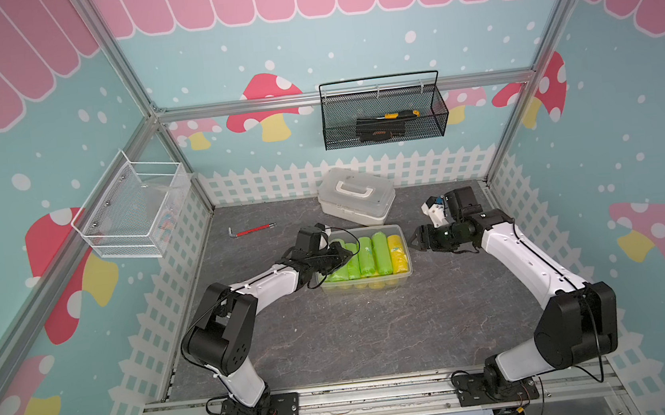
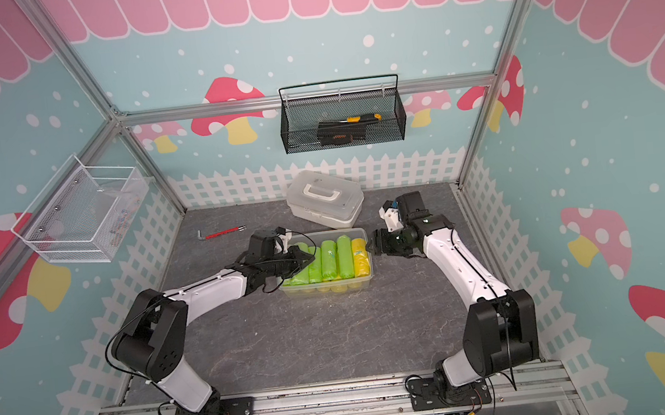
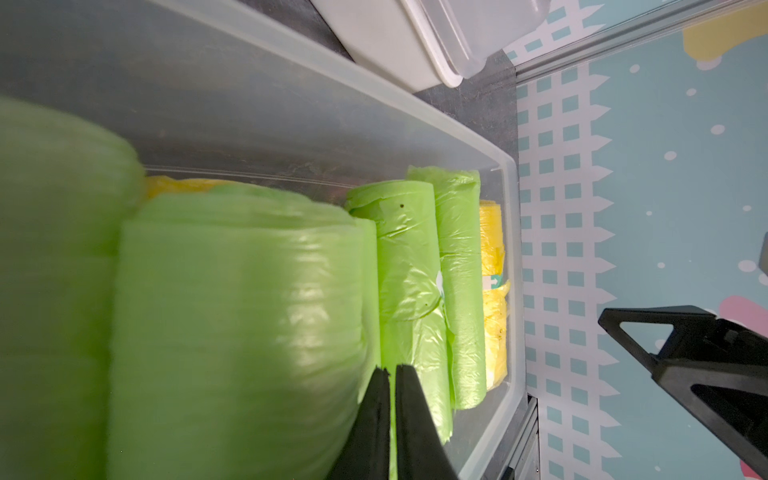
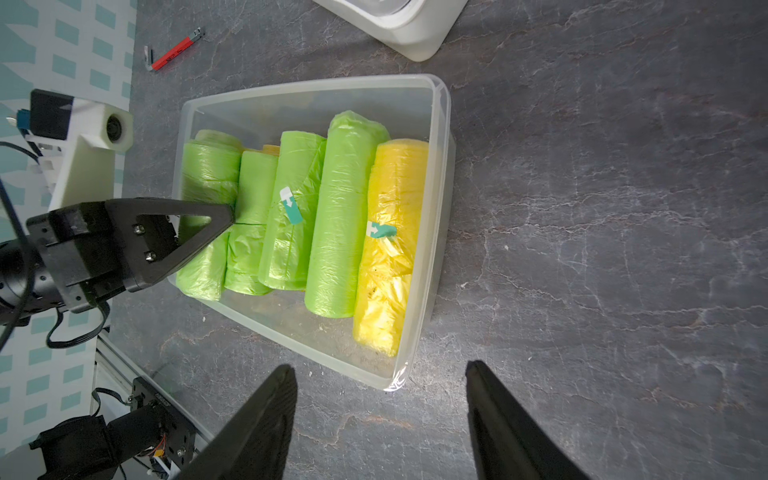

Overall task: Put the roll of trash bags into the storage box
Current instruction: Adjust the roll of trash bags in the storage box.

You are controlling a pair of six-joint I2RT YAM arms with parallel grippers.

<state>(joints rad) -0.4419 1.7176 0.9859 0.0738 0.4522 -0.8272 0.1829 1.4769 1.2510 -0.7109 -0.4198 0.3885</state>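
On the desk, the storage box lies between the left fingers, which reach in over its rolls, and the right fingers, just outside its wall. A case stands behind the box, a hex key behind the left fingers.

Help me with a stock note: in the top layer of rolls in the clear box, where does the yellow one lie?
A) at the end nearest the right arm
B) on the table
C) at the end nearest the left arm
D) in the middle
A: the yellow roll lies last in the row inside the clear box, on the side facing the right gripper, green rolls beyond it.
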